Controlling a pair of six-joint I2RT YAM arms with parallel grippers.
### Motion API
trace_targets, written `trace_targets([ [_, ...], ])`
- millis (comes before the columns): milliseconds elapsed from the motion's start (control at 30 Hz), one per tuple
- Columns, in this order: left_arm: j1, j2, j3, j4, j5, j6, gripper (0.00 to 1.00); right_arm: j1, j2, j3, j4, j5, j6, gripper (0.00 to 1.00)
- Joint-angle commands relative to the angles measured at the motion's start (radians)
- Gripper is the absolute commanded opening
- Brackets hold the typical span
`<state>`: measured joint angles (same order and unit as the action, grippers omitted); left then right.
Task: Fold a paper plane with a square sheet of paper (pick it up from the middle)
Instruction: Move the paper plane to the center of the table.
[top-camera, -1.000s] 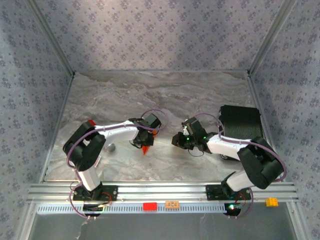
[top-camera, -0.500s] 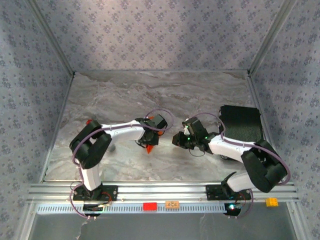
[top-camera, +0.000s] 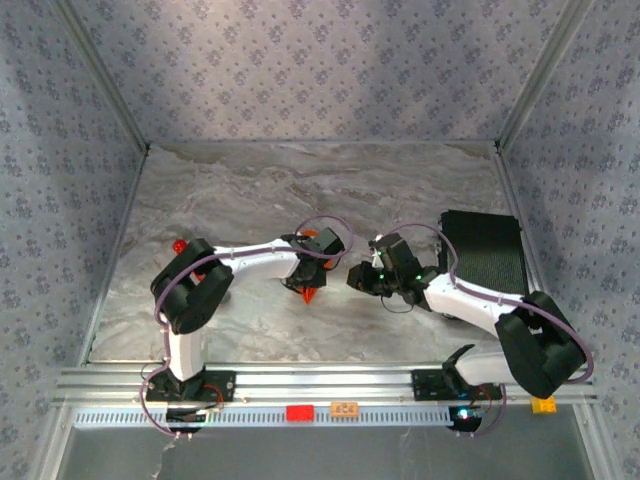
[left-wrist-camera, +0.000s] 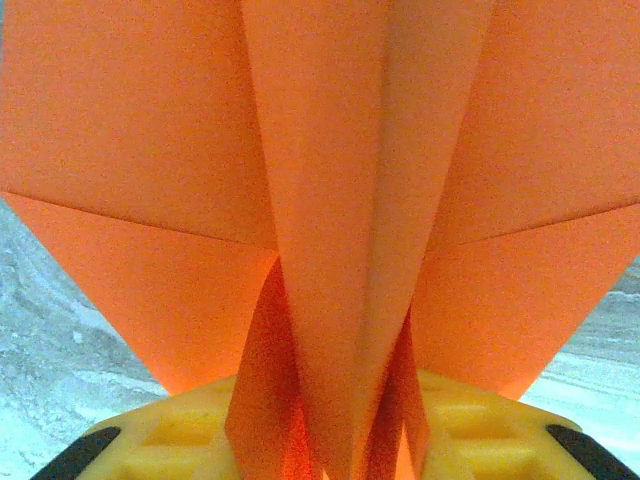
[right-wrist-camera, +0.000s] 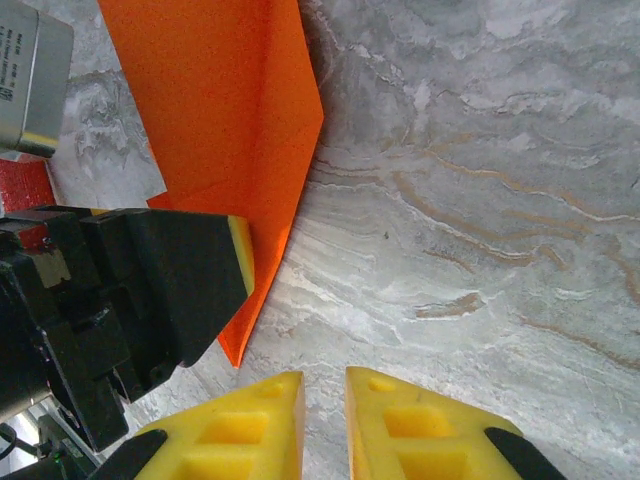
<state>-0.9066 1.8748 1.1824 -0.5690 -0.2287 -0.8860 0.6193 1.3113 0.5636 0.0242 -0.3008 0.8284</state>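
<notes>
The square sheet of paper is folded into an orange paper plane (top-camera: 309, 288) that lies level at the middle of the table. My left gripper (top-camera: 311, 268) is opening around its tail end. In the left wrist view the centre keel and spread wings (left-wrist-camera: 330, 150) rise from between the yellow fingers (left-wrist-camera: 180, 440), which stand a little apart around the folded layers. My right gripper (top-camera: 356, 277) hovers just right of the plane. Its yellow fingers (right-wrist-camera: 250, 430) are narrowly open over bare marble, nothing between them. The plane (right-wrist-camera: 220, 110) and the left gripper's black finger (right-wrist-camera: 170, 290) sit to their upper left.
A black box (top-camera: 482, 255) stands at the right, behind my right arm. A red cylinder (top-camera: 179, 245) lies at the far left. On the front rail sit a red block (top-camera: 299, 412), an orange piece (top-camera: 345, 408) and a yellow block (top-camera: 544, 404).
My left gripper has carried the plane to the right, closer to my right gripper. The right gripper has barely shifted.
</notes>
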Motion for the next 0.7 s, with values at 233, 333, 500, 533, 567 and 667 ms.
trace_targets([
  [233,-0.014,0.025,0.02,-0.082,0.018,-0.039,0.34,-0.01,-0.05,-0.014,-0.048,0.042,-0.019,0.22],
  [333,-0.016,0.002,0.024,-0.084,0.016,-0.038,0.34,-0.016,-0.057,-0.012,-0.062,0.047,-0.023,0.22],
  [500,-0.015,-0.028,0.043,-0.103,0.006,-0.033,0.34,-0.026,-0.07,-0.006,-0.079,0.055,-0.029,0.23],
  [533,-0.015,-0.036,0.046,-0.103,0.004,-0.031,0.35,-0.03,-0.072,-0.003,-0.081,0.055,-0.032,0.23],
  [567,-0.015,-0.043,0.049,-0.103,0.003,-0.03,0.35,-0.033,-0.075,-0.001,-0.087,0.056,-0.034,0.23],
  [667,-0.015,-0.063,0.049,-0.103,0.0,-0.025,0.35,-0.042,-0.082,0.012,-0.113,0.064,-0.048,0.24],
])
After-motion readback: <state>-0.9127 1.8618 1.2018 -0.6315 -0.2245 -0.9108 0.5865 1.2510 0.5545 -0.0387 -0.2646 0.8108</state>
